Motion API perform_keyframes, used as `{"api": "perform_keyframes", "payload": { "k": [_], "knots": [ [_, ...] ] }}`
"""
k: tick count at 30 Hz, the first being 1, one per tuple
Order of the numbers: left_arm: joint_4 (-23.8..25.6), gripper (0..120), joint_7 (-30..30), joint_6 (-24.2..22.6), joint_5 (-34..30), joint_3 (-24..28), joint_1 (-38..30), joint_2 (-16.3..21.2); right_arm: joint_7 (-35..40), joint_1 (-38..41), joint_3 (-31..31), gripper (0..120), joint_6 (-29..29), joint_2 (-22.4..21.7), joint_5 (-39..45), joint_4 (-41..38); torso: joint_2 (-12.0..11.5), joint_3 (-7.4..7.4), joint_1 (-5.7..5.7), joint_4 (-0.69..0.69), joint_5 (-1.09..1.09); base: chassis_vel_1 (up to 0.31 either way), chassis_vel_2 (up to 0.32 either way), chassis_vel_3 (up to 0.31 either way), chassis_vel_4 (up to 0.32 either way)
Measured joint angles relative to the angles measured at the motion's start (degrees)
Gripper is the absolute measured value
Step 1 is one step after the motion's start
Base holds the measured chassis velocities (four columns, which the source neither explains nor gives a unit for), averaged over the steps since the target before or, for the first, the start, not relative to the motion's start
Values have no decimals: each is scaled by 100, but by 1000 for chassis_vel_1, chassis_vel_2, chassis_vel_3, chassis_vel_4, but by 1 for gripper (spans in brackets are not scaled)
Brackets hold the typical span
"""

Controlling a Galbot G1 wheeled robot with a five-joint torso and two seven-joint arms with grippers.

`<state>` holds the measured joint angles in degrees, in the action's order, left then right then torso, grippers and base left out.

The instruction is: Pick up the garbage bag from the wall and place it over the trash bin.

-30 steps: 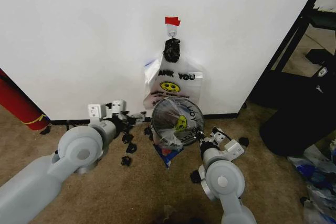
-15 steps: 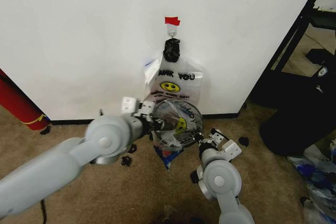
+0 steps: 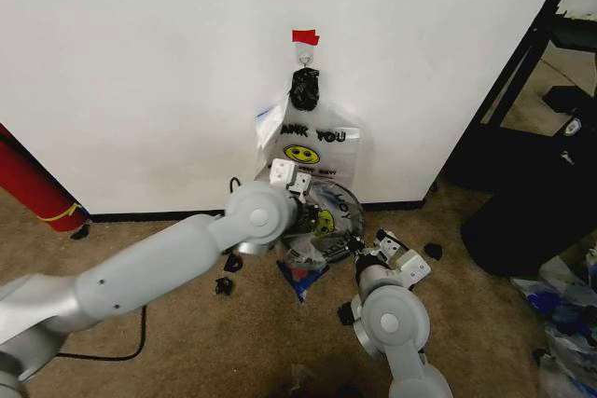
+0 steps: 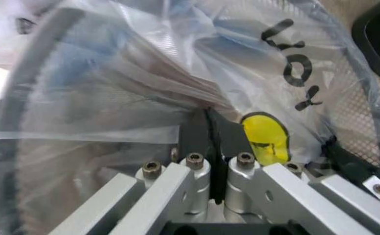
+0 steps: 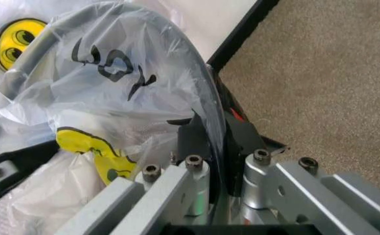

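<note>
The garbage bag (image 3: pixel 322 221) lies draped over the round dark trash bin (image 3: pixel 355 208), which stands on the carpet against the wall (image 3: pixel 140 62). My left gripper (image 3: pixel 300 200) reaches across into the bin's mouth. Its fingers are shut, and the tips (image 4: pixel 211 128) press into the bag film (image 4: pixel 111 98) inside the rim (image 4: pixel 20 98). At the bin's right rim, my right gripper (image 3: pixel 356 247) is shut on the bag (image 5: pixel 111 73) where it folds over the rim (image 5: pixel 33 54). More identical bags (image 3: pixel 308 146) hang from the hook (image 3: pixel 305 61) under the red tape (image 3: pixel 305 37).
A red cylinder (image 3: pixel 33 184) leans at the far left. A black shelf frame (image 3: pixel 522 72) and a dark bulky object (image 3: pixel 532 221) stand at the right, with loose plastic (image 3: pixel 569 314) beside them. Small black pieces (image 3: pixel 229 272) and a cable (image 3: pixel 140 333) lie on the carpet.
My left arm has swung from the floor left of the bin over to the bin's mouth. The right gripper has stayed at the rim.
</note>
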<state>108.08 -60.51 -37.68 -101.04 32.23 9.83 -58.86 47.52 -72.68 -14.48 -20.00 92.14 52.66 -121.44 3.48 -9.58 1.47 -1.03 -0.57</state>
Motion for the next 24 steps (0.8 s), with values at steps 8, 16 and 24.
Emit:
{"api": "perform_keyframes", "payload": {
  "k": [8,16,24],
  "knots": [
    [-552,0,-74,-3,156,164,29,-449,-14,-20,1,0,11,0,-23,-17,0,0,0,-1,0,0,0,0,0],
    [-1187,0,-129,-103,385,414,60,-715,-43,-32,39,0,17,0,-59,-42,0,0,0,0,0,0,0,0,0],
    [-1655,0,-60,-167,641,621,66,-862,-108,-93,81,0,22,0,-142,-102,0,0,-1,-1,-1,0,0,0,0]
  ]
}}
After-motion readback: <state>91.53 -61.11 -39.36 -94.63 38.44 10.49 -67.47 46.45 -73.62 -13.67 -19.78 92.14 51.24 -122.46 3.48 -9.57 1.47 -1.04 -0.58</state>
